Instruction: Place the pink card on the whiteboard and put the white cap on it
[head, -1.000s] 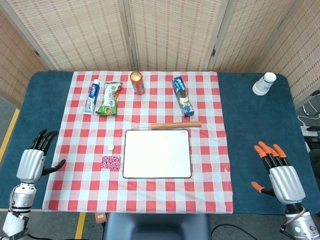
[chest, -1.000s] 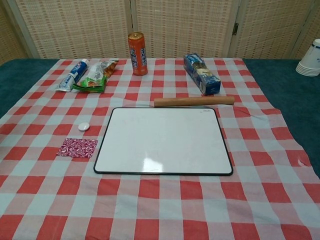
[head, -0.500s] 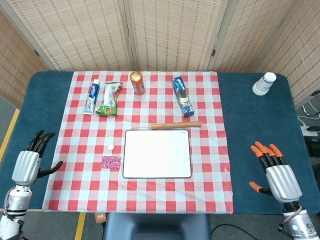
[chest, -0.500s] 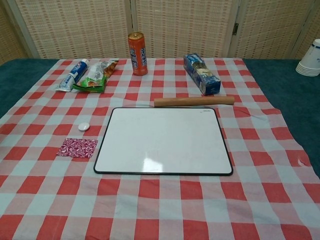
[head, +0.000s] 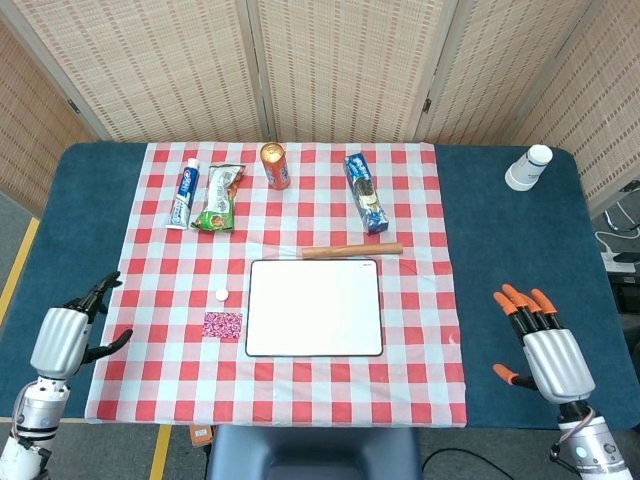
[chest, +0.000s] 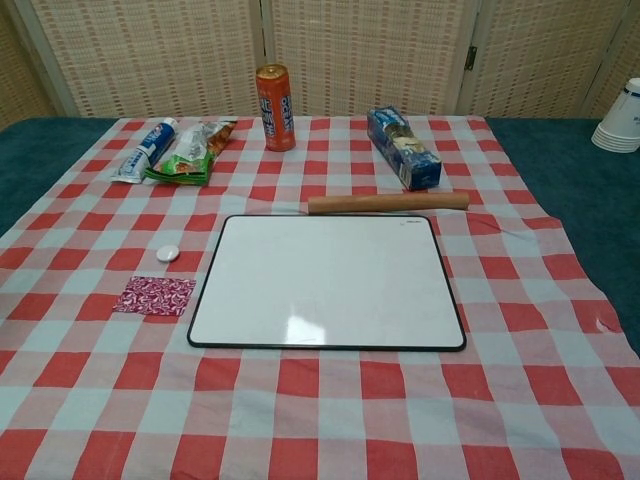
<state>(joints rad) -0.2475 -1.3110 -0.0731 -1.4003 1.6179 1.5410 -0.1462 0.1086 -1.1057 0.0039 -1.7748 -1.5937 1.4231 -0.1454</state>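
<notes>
Plainly, nothing of the task is done yet. The pink card (head: 222, 325) lies flat on the checked cloth (head: 420, 330) just left of the whiteboard (head: 314, 308), near its front-left corner, and the white cap (head: 221, 295) sits on the cloth a little behind the card, also left of the whiteboard and apart from it. The whiteboard's surface is bare in both views. Both steps remain: the card must go onto the whiteboard, then the cap onto the card.

The left hand (head: 62, 340) hangs well left of the whiteboard, over the cloth's edge, fingers spread and holding nothing. The right hand (head: 545, 355) is well right of the whiteboard over the blue table (head: 510, 250), fingers likewise apart and empty (neither shows in the chest view).

Against the earlier frames, the right hand has drifted slightly left, toward the cloth, and the left hand has turned so its fingers point more toward the whiteboard's side. Card, cap and whiteboard have not moved.
</notes>
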